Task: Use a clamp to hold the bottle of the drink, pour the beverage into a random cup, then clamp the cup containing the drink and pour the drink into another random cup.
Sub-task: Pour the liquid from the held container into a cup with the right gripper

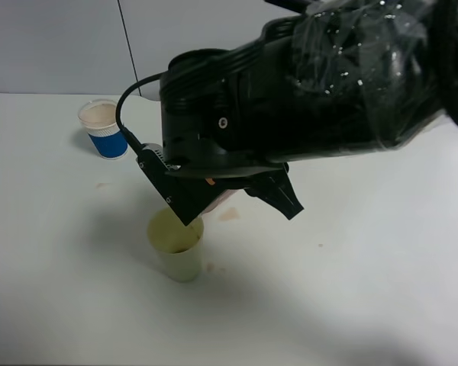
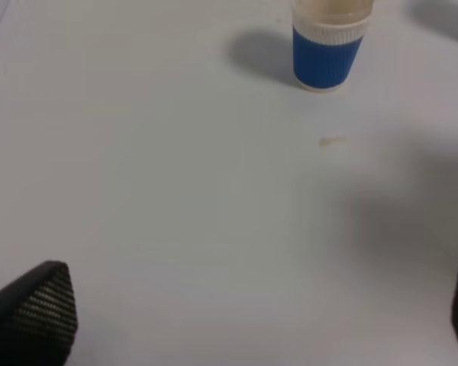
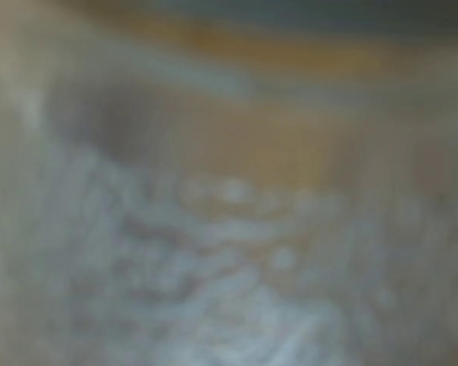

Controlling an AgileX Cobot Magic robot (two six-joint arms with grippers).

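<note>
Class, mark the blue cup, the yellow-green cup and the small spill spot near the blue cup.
blue cup [image 2: 327, 59], left wrist view, blue sleeve.
yellow-green cup [image 1: 182, 263], exterior high view, outer wall.
spill spot [image 2: 333, 140], left wrist view, its middle.

Seen from my console: on the table [image 1: 366, 267], the far cup [image 1: 103, 128] stands at the far left, well apart from the near cup [image 1: 177, 245], left of centre. My right gripper [image 1: 240, 200] hangs over the near cup's far rim. A spill mark [image 1: 229, 216] lies just right of that cup.
</note>
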